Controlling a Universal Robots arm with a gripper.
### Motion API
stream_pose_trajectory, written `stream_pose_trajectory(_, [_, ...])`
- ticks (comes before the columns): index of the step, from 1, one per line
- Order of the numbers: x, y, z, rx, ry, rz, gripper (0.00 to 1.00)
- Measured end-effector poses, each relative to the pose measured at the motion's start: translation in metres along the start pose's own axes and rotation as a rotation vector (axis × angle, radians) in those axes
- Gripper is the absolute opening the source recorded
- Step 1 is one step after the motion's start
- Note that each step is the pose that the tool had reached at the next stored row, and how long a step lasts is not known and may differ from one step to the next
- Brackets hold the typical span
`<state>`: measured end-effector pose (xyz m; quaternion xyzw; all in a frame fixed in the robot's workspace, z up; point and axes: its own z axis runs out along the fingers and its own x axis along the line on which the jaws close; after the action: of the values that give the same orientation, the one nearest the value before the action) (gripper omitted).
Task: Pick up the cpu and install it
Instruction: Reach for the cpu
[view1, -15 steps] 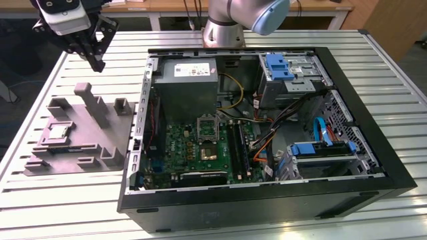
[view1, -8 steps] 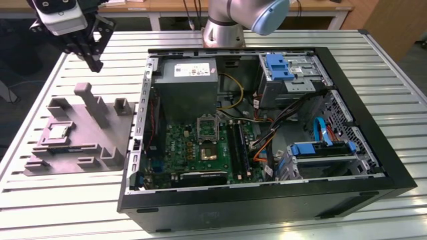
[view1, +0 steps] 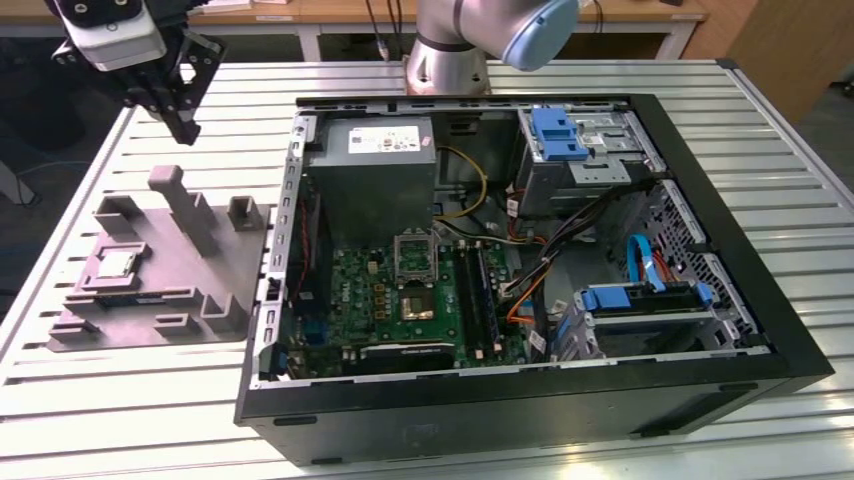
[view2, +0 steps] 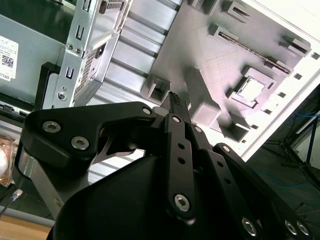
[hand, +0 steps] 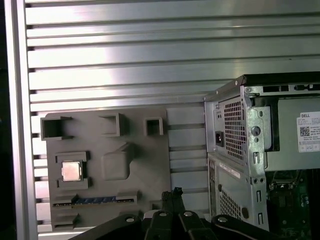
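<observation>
- Small flat square cpu (view1: 114, 263), dull silvery-grey top, seated in a square recess of the grey holder (view1: 214, 262) beside the computer case (view1: 747, 330).
- Gripper (view1: 183, 128) raised, apart from the cpu, fingertips pressed together, gripping nothing.

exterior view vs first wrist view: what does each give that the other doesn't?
Exterior: the socket on the board, two blue drive caddies, and the arm's base.
First wrist: the case's rear vent grille and power inlet.
Both: the cpu sitting in the grey fixture, the gripper near that fixture and apart from the cpu, the power supply, and the slatted table.
</observation>
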<state>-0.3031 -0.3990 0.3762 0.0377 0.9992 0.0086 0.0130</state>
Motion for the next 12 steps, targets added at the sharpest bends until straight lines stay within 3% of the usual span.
stream_pose_trajectory(7, [0.0089, -0.0007, -0.0001, 0.0, 0.0, 0.0, 0.11])
stream_pose_trajectory(12, [0.0254, -0.002, -0.0003, 0.0, -0.0001, 0.0, 0.11])
